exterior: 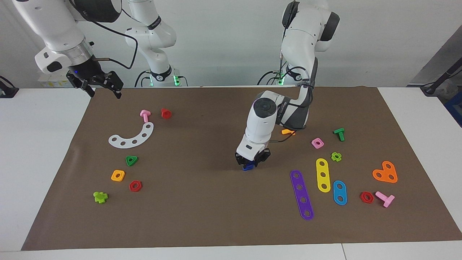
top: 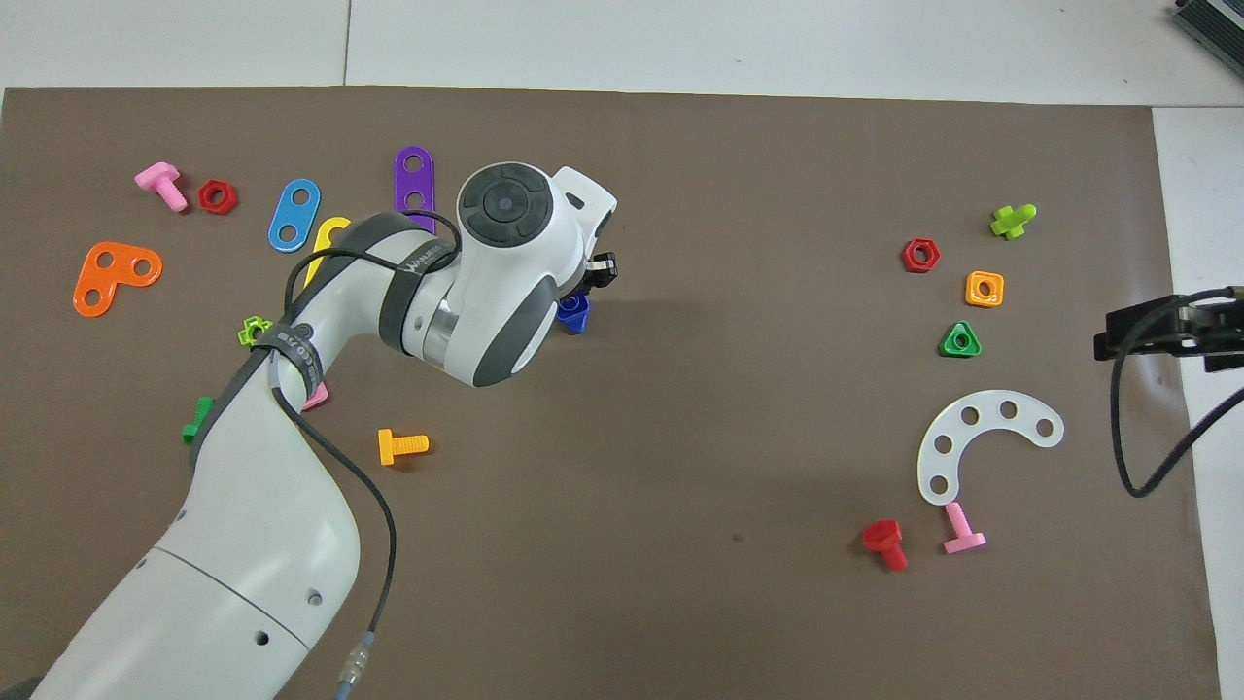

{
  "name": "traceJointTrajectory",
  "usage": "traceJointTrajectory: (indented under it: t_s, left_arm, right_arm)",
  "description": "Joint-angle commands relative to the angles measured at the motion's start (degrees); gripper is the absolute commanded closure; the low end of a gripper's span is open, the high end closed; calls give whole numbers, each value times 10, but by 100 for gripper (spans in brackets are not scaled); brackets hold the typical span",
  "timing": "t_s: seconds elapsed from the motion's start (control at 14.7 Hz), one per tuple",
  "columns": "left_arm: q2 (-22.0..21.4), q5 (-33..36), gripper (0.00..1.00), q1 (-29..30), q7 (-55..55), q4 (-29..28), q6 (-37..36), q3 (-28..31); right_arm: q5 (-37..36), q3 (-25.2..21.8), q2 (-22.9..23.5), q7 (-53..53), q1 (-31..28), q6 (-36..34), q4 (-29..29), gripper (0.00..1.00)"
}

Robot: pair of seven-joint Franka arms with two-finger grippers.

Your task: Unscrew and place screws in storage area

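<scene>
My left gripper (exterior: 251, 163) is down at the middle of the brown paper mat (exterior: 202, 202), shut on the small blue nut (exterior: 248, 167). The nut's lower end is at the mat's surface. In the overhead view the nut (top: 573, 312) shows only partly, under the left wrist and gripper (top: 583, 292). My right gripper (exterior: 103, 90) is open and empty, raised over the mat's edge at the right arm's end; it also shows in the overhead view (top: 1161, 335), where the arm waits.
Toward the right arm's end lie a white curved strip (exterior: 131, 137), a green triangular nut (exterior: 131, 160), an orange nut (exterior: 118, 175) and a red nut (exterior: 135, 186). Toward the left arm's end lie a purple strip (exterior: 301, 195), a yellow strip (exterior: 323, 175) and an orange bolt (top: 401, 446).
</scene>
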Motion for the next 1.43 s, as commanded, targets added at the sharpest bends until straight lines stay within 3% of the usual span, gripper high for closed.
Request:
traceJointTrajectory:
  t_s: [0.0,0.2,0.54,0.81,0.88,0.95,1.02,1.09,1.36]
  left_arm:
    - [12,-22,74,20,1,43,-50,3]
    - [-5,-16,75,56,33,32,-84,0]
    - [-61,-14,75,114,182,-102,-100,4]
    - [-86,-14,73,143,255,-163,-99,5]
    - [-87,-13,65,144,260,-168,-98,5]
    - [-87,-10,46,144,264,-168,-98,5]
    - [-87,2,7,143,264,-168,-97,5]
    - [-87,15,0,141,264,-167,-99,5]
    - [-102,19,0,157,269,-146,-105,6]
  right_arm:
    - [2,7,-15,-3,-10,10,-18,0]
    - [7,8,-14,4,0,32,-18,0]
    - [1,8,10,107,117,89,-18,0]
    - [-5,8,109,225,220,141,34,0]
    - [-6,8,146,249,239,147,58,0]
    - [-5,8,183,263,257,154,84,0]
    - [-3,8,226,282,276,180,117,0]
    - [-2,8,265,305,293,206,144,0]
    - [-3,8,397,358,338,280,239,0]
